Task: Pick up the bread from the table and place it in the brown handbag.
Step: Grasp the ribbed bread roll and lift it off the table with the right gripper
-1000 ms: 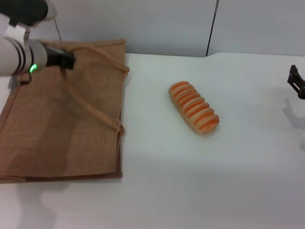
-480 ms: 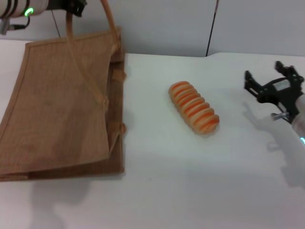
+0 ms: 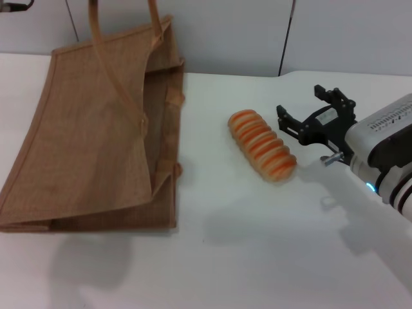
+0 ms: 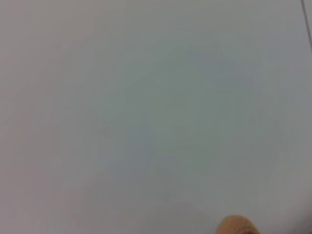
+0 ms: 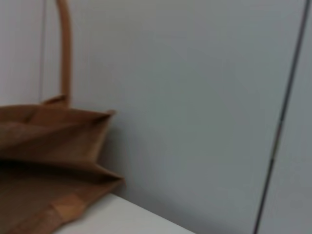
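Right end effector (image 3: 308, 111) — spread wide (empty) — beside bread (image 3: 262, 144).

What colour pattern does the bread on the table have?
Pale tan with orange-brown stripes across the bread; clearest in the head view.

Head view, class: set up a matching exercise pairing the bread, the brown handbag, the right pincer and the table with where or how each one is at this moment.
Things:
1. bread
2. brown handbag
3. right pincer
4. table

States:
A. top side pulled up by its handle, mouth gaping toward the bread
B. open, just on the right of the bread, holding nothing
C. plain white, bearing everything
D. lying on the table between bag and pincer, not gripped

Pairs: 1-D, 2-A, 3-B, 4-C
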Motion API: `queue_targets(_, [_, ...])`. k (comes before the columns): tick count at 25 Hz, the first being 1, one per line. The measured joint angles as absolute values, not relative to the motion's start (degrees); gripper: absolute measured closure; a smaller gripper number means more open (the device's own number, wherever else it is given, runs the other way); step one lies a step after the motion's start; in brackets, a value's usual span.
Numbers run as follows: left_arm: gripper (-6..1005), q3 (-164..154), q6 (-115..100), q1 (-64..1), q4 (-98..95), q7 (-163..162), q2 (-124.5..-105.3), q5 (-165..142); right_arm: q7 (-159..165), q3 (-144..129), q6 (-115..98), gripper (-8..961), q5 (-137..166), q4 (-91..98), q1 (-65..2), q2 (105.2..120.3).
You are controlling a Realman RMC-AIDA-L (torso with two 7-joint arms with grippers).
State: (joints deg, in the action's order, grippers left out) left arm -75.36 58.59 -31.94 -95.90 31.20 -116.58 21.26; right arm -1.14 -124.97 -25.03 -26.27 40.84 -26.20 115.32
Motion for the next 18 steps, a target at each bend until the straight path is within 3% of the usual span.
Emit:
queue_targets(9, [879, -78.7, 59.8, -32.0, -99.0, 31.2, -116.57, 21.4, -1.1, -124.9, -11.5, 87, -22.3, 57.7, -21.5, 111.92])
queue_targets(18, [879, -79.8, 62.4, -32.1, -103.2, 31.2, -116.56, 21.4, -1.2, -125.1, 0.9, 87, -21.0, 64.5, -21.5, 111.56])
